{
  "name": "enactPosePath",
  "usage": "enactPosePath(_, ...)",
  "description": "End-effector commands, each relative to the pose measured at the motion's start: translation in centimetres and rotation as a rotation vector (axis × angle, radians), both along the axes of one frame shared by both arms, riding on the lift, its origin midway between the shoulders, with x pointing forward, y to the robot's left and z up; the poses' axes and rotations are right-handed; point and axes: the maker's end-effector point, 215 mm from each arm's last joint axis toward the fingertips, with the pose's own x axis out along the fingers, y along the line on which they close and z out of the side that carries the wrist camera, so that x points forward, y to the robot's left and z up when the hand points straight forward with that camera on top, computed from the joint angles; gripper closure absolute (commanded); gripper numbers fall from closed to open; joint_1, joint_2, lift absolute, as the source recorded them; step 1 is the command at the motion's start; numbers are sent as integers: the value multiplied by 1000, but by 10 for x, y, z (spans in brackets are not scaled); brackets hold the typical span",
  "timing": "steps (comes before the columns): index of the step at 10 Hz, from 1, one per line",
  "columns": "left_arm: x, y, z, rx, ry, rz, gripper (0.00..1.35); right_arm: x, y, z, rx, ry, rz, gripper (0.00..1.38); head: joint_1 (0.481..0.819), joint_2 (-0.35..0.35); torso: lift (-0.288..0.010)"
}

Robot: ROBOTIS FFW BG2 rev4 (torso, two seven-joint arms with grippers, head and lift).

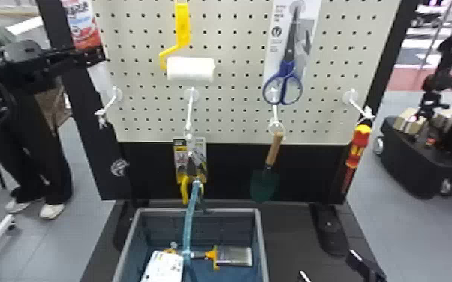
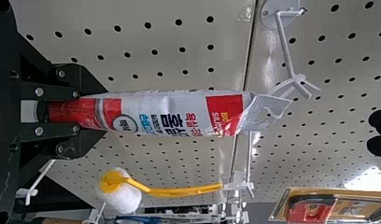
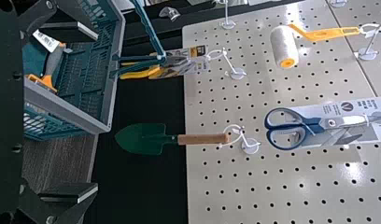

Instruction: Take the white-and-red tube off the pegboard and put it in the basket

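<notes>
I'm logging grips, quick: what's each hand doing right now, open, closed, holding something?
Left hand: closed on the red end of the tube.
Right hand: open, nothing between its fingers.

Robotics lab, tool-hung pegboard, wheeled robot base

Glossy plastic-looking tube, smooth wooden trowel handle, fuzzy roller sleeve, matt plastic basket
</notes>
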Motion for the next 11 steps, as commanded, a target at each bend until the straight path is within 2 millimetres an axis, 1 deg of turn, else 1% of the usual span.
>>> enactPosePath(1, 0, 1, 0, -3, 1, 2, 1150, -1, 0, -2, 0, 4, 1, 163, 549, 0, -100)
enactPosePath(3, 0, 2, -3, -6, 10, 1, 1150, -1, 0, -2, 3, 4, 1, 163, 549, 0, -100)
enactPosePath(7, -1, 6, 0, -4, -4, 11, 1151, -2, 0, -5, 6, 12, 1, 163, 549, 0, -100)
enactPosePath(8, -3, 5, 6, 13, -25, 15, 1151, -3, 0, -7, 7, 16, 1, 163, 549, 0, -100)
enactPosePath(10, -14, 3, 30, 68, -102, 41, 1151, -3, 0, -8, 8, 19, 0, 163, 549, 0, -100)
enactPosePath(11, -19, 3, 36, 65, -118, 45, 1151, -3, 0, -9, 8, 21, 0, 163, 549, 0, -100)
